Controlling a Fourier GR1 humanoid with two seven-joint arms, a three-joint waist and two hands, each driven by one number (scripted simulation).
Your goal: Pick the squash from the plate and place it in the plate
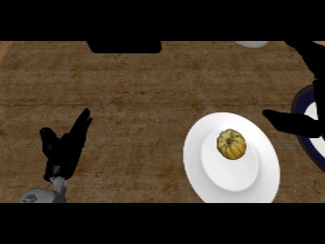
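The squash lies at the middle of the white plate, just left of the right hand, whose fingers are spread and hold nothing. A dark-rimmed plate sits under that hand. Brown counter lies bare toward the left hand, fingers straight, resting.

Black left hand on grey forearm; right hand black too.

We observe a yellow-ochre squash with darker ribbed stripes on a plain white plate. The second plate shows a dark blue rim around white. We note black hands over a brown woodgrain counter.
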